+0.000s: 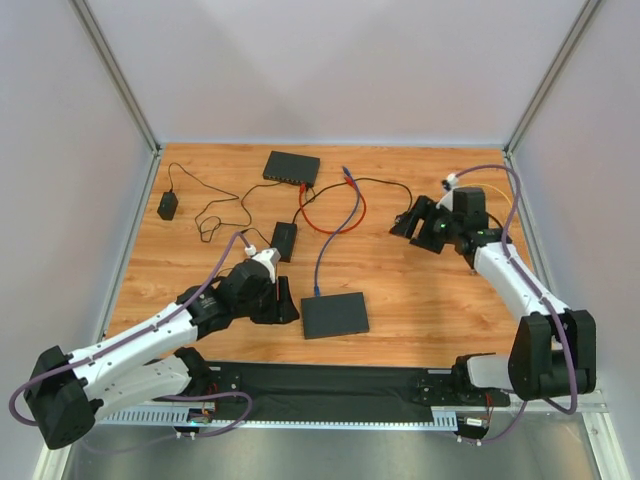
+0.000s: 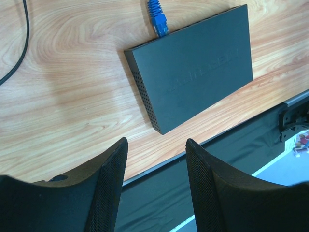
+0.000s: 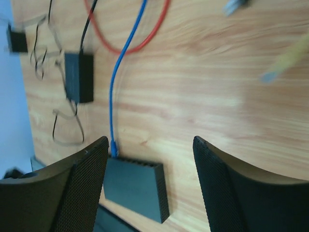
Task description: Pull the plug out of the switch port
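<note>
Black left gripper [image 2: 157,147] gapes empty beside the flat dark-grey switch box [image 2: 198,67], right gripper [image 3: 150,142] agape farther off; its small blue plug [image 2: 158,21] likely wants pinching by the rigid shell.

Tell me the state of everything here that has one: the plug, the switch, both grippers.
Blue plug: seated in the switch port, not pulled.
Near switch: lying flat on the table, ungripped.
Left gripper: open, empty.
Right gripper: open, empty.

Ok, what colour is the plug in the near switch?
Blue; the plug shows best in the left wrist view.
</note>
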You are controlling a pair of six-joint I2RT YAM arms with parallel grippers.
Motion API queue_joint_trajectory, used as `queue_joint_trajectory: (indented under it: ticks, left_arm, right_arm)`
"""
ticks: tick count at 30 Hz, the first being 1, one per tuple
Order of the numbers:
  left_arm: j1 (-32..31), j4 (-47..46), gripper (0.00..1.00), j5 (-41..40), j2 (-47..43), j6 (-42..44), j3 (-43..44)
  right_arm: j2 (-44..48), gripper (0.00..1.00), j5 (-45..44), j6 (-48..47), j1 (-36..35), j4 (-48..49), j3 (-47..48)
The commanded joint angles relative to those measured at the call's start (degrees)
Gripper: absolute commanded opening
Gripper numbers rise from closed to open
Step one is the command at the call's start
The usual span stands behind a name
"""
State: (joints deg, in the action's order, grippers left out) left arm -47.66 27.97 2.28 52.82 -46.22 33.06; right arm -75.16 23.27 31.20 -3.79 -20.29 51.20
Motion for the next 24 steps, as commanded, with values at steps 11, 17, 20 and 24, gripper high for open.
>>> queue_joint_trajectory:
  ticks: [11,17,20,24]
  left_arm:
    - [-0.2,-14.2,0.58,5.5,3.7,-8.0,-5.1]
    - [-0.2,-18.2,0.57,8.0,8.0,-8.9,-4.8]
    - [-0.2,-17.6,0.57,7.3,8.5,-9.3,-5.1]
    - [-0.2,-17.6,0.57,6.2,8.8,-10.3,-6.5]
  right_arm:
    - [-19.0,0.58,20.8,-2.1,-23.0,16.5,0.6]
    - [-26.8,0.54,22.3,-3.3,-25.3,16.7,2.9]
    - [-27.5,0.54,22.1,-3.6,-25.4,17.3,2.1]
    - [-24.6,0.56,15.6,-5.2,-25.4,15.2,0.1]
